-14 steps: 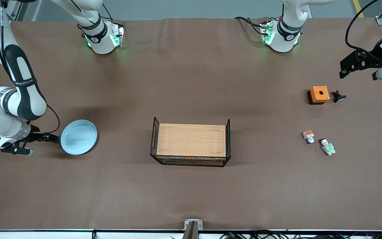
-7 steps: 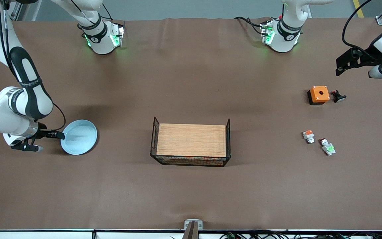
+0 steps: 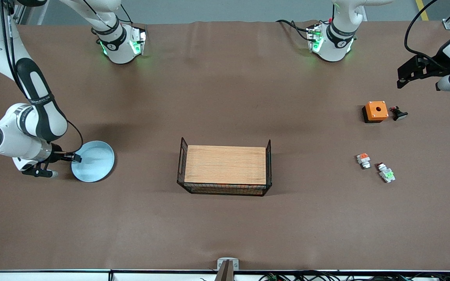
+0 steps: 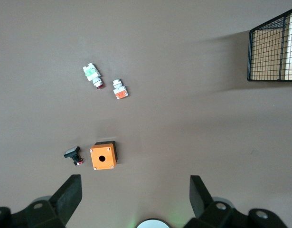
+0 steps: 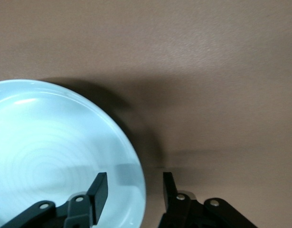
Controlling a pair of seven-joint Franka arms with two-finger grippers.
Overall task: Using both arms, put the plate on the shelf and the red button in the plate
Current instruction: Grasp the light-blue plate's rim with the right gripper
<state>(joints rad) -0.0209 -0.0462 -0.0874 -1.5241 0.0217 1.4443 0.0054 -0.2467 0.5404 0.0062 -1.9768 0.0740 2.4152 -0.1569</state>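
Two pincers: right pincer straddling plate rim, not yet pinching; left pincer spread above the tabletop, waiting. Risks tipping the plate if clamped shallow.

White arms, black joint bands, green-lit bases, black cables

My front camera hangs high across the table, facing my two bases and taking in the whole top. My left wrist camera looks down from well up on the orange box and the basket, both shared with the front view. My right wrist camera sits close over the plate rim.
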